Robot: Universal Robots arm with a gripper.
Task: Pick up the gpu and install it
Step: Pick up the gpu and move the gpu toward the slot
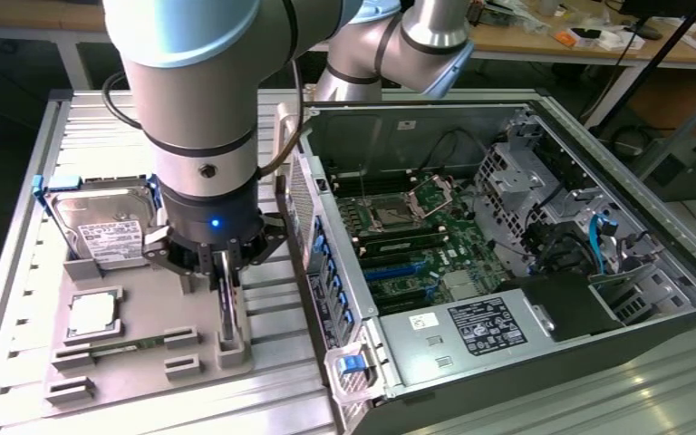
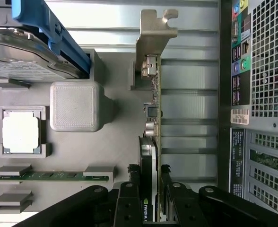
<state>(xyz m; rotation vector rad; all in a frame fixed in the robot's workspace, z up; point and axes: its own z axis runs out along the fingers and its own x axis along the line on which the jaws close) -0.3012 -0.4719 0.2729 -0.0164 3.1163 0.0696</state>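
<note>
The gpu (image 1: pixel 228 313) is a thin black card standing on edge in a slot of the grey holder tray (image 1: pixel 142 372), beside the open computer case (image 1: pixel 638 313). In the wrist view the gpu (image 2: pixel 152 118) runs away from me, its silver bracket (image 2: pixel 153 42) at the far end and its fan side facing away from the case. My gripper (image 1: pixel 227 272) has come straight down over the card's near end. The gripper (image 2: pixel 148 189) has one finger (image 2: pixel 129 189) on each face of the card, easing open off it. The card still sits in its slot.
On the tray lie a silver hard drive (image 1: pixel 106 227) in a blue frame, a processor chip (image 1: pixel 91 313) and a green memory stick (image 1: pixel 119 346). The case holds the motherboard (image 1: pixel 409 245); its perforated rear panel (image 2: pixel 266 61) stands right beside the card.
</note>
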